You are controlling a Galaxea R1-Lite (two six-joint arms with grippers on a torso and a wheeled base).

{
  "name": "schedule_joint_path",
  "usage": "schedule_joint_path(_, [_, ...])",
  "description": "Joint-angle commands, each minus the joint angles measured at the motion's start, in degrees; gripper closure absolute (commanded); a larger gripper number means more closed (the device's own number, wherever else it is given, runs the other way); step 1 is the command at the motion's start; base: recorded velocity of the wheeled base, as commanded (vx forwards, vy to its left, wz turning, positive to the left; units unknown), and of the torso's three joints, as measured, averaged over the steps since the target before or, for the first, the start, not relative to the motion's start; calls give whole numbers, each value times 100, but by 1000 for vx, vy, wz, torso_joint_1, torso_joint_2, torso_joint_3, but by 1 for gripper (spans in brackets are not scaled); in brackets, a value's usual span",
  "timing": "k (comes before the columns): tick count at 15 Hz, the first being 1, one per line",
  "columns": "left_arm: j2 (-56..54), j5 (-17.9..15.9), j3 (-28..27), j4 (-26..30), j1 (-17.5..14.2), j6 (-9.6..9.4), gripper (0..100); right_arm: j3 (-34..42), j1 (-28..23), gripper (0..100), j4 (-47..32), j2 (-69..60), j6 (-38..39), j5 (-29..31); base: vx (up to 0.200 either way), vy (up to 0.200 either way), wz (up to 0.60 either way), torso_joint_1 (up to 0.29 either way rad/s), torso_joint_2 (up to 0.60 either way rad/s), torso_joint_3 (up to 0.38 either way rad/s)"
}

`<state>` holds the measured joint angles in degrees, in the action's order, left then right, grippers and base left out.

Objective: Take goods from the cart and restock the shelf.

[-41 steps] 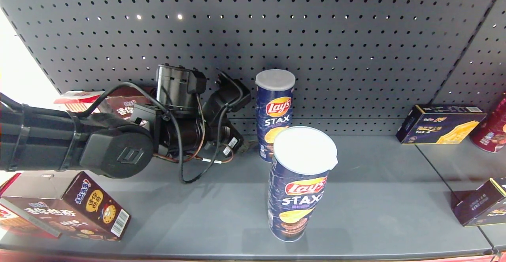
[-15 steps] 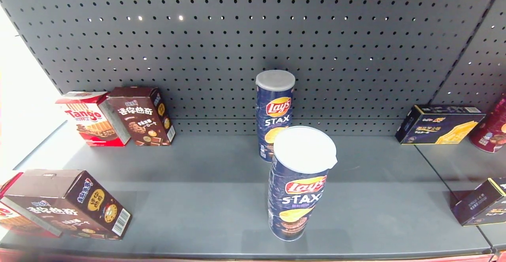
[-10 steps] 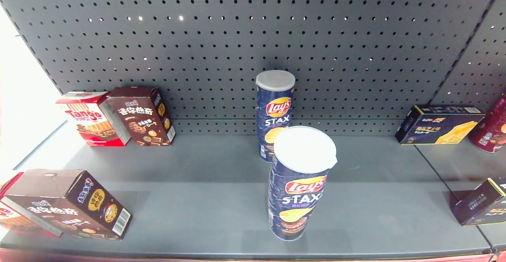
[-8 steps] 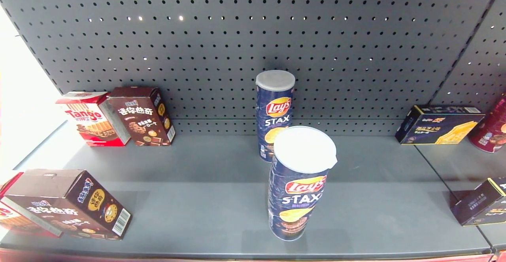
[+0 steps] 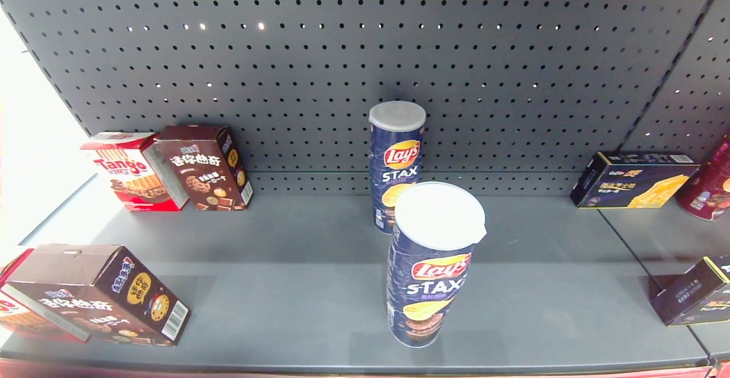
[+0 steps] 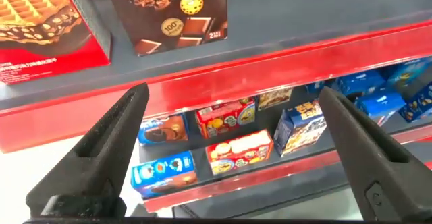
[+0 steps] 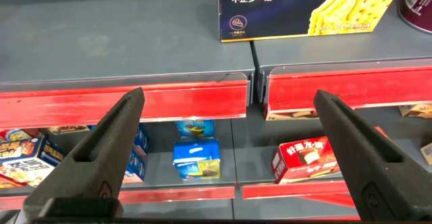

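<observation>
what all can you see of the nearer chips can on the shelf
The nearer chips can is a tall dark blue tube with pictured chips on its label, capped by a white plastic lid with a small tab at its right. It stands upright on the grey shelf, near the front edge, just ahead of a second can. Nothing grips it.

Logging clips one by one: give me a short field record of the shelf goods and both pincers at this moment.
shelf: grey, pegboard back
back can: upright, centre rear
front can: upright, just in front of the back can
red box: rear left, beside the brown box
brown box: rear left
front brown box: front left
blue box: rear right
left pincer: open, empty
right pincer: open, empty
</observation>
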<state>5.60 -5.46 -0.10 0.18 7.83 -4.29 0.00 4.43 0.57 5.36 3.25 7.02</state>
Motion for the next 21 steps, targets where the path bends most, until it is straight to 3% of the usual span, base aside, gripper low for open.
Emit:
schedule_joint_path(1, [38, 1, 1, 8, 0, -2, 0, 0, 6, 0, 4, 9, 0, 1, 0, 0, 0, 0, 0, 0])
schedule_joint_path(2, [29, 36, 10, -1, 0, 7, 0, 0, 6, 0, 4, 9, 0, 1, 0, 0, 0, 0, 0, 0])
schedule_joint_path(3, [21, 379, 10, -1, 0, -19, 0, 0, 6, 0, 4, 9, 0, 1, 0, 0, 0, 0, 0, 0])
schedule_joint_path(4, [21, 476, 10, -1, 0, -19, 0, 0, 6, 0, 4, 9, 0, 1, 0, 0, 0, 0, 0, 0])
schedule_joint_path(5, [29, 827, 10, -9, 0, 104, 0, 0, 6, 0, 4, 9, 0, 1, 0, 0, 0, 0, 0, 0])
schedule_joint_path(13, [29, 792, 10, -18, 0, 262, 0, 0, 50, 0, -13, 9, -211, -175, 0, 0, 0, 0, 0, 0])
schedule_joint_path(14, [29, 766, 1, -18, 8, 280, 0, -193, 58, 0, 22, 61, -229, -272, 0, 0, 0, 0, 0, 0])
schedule_joint_path(16, [29, 713, 1, -1, 17, 288, 0, -2804, 85, 0, -119, 2505, 123, -307, 0, 0, 0, 0, 0, 0])
schedule_joint_path(17, [29, 678, -8, 8, 61, 280, 0, -3217, 269, 0, -154, 2962, 70, -614, 0, 0, 0, 0, 0, 0])
schedule_joint_path(19, [29, 643, -8, 8, 140, 280, 0, -3305, 647, 0, -66, 3656, -290, -975, 0, 0, 0, 0, 0, 0])
schedule_joint_path(21, [29, 643, -8, 8, 140, 271, 0, -3568, 1342, 0, 743, 5001, -440, -1186, 0, 0, 0, 0, 0, 0])
